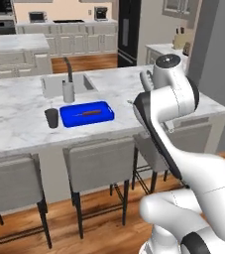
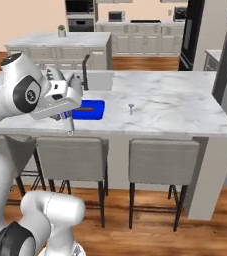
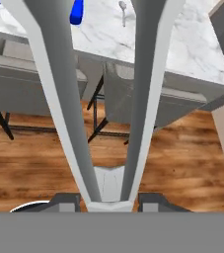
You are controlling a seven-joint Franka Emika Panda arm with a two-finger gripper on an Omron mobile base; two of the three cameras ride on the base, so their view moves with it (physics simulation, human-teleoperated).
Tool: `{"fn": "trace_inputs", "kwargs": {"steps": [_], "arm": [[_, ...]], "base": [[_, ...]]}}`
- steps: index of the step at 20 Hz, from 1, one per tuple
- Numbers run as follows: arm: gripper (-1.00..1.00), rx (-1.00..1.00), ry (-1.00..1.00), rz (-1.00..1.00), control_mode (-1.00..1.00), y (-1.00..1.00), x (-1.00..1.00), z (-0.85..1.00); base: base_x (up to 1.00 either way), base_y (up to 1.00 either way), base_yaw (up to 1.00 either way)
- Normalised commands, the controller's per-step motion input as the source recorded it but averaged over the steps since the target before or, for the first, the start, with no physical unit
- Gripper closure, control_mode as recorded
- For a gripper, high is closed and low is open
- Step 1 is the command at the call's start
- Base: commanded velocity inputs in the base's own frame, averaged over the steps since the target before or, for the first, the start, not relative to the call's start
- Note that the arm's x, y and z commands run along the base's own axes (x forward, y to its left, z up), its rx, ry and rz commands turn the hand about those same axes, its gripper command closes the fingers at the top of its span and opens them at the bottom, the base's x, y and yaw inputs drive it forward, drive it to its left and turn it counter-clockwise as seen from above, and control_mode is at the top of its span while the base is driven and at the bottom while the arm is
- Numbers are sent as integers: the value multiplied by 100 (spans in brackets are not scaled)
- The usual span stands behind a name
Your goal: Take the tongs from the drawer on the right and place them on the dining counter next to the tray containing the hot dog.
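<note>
My gripper (image 3: pixel 109 200) is shut on the joined end of the silver-grey tongs (image 3: pixel 59 99), whose two long arms spread away from the hand. In the right base view the gripper (image 2: pixel 66 119) hangs just in front of the dining counter (image 2: pixel 175 110) edge with the tongs (image 2: pixel 70 129) pointing down. The blue tray (image 1: pixel 86 114) with the thin reddish hot dog (image 1: pixel 87 113) lies on the counter (image 1: pixel 15 119), just beyond the hand; the tray (image 2: pixel 91 110) sits right behind it. The drawer is out of view.
A dark cup (image 1: pixel 51 118) stands left of the tray, a grey cup (image 1: pixel 68 92) behind it by the sink (image 1: pixel 59 84) and tap (image 1: pixel 68 67). A small silvery utensil (image 2: pixel 130 107) lies right of the tray. Grey stools (image 2: pixel 162 160) line the counter's front.
</note>
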Motion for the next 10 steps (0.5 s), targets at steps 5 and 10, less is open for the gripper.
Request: {"fn": "trace_inputs", "kwargs": {"steps": [5,10], "arm": [[100,0,0,0,100,0,0,0],[100,0,0,0,100,0,0,0]], "base": [[63,-46,14],[88,-14,9]]}}
